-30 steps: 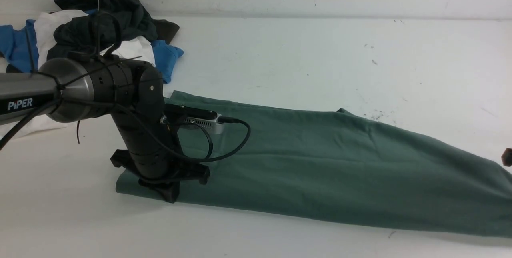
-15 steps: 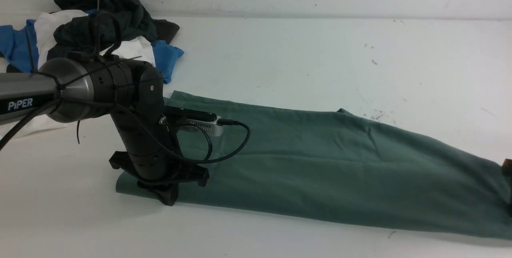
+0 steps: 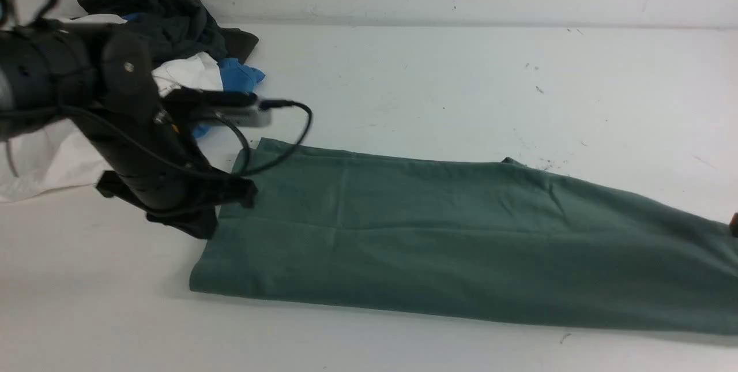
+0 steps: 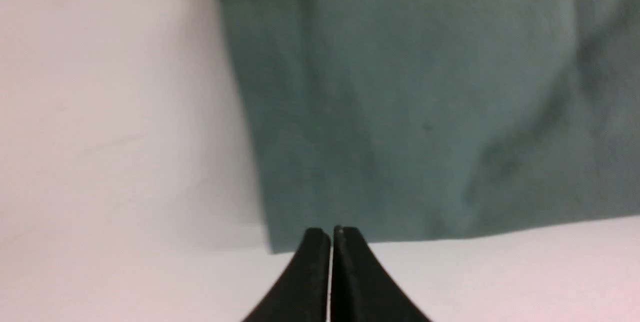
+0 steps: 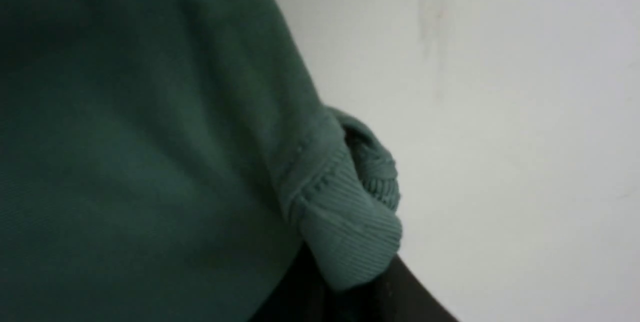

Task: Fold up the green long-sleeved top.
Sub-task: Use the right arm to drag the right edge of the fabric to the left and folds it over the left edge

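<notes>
The green long-sleeved top (image 3: 438,233) lies flat across the table as a long folded band, from left of middle to the right edge. My left gripper (image 4: 331,234) is shut and empty, its fingers pressed together. It hovers just off the band's left end, where the left arm's wrist (image 3: 173,199) overlaps the cloth's far left corner. Only a dark tip of my right gripper (image 3: 734,225) shows at the right edge. In the right wrist view a ribbed cuff (image 5: 350,222) drapes into the jaws of that gripper (image 5: 345,284), which is shut on it.
A heap of dark, white and blue garments (image 3: 173,32) lies at the back left, behind the left arm. A white cloth (image 3: 46,158) spreads at the left edge. The white table (image 3: 461,83) reaches back to the wall.
The left arm has lifted off the top's left end and moved left and back. The top's left edge has shifted to the right. The right gripper's tip stays at the right edge.
</notes>
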You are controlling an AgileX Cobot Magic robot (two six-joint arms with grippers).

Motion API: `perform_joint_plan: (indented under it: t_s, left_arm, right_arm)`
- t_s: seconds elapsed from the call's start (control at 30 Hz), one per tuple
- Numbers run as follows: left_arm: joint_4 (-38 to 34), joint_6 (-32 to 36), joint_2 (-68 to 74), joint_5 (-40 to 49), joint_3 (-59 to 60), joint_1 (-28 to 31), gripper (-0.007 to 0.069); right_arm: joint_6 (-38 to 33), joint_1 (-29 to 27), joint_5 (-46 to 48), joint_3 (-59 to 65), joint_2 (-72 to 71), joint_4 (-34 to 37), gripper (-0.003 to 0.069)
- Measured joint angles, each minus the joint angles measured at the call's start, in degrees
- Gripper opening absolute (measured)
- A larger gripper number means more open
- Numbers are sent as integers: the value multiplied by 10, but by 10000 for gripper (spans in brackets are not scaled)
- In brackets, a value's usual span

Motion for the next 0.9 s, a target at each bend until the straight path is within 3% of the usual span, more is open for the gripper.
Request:
perform_joint_plan:
  t_s: [0.13,0.3,0.5,0.8,0.9]
  left_arm:
    - [-5,1,-32,19,0,42,-4]
    - [-13,16,-62,35,2,82,-4]
    - [-29,26,-67,38,5,85,-4]
    - [-86,73,-67,45,5,85,-4]
    - [-92,77,-67,45,5,85,-4]
  right_arm:
    - [-2,1,2,-41,-29,21,51]
    - [-3,46,10,-120,-73,70,51]
    - [5,171,16,-210,-82,116,51]
    - [64,415,25,-354,-24,217,51]
    - [72,458,25,-372,-3,228,51]
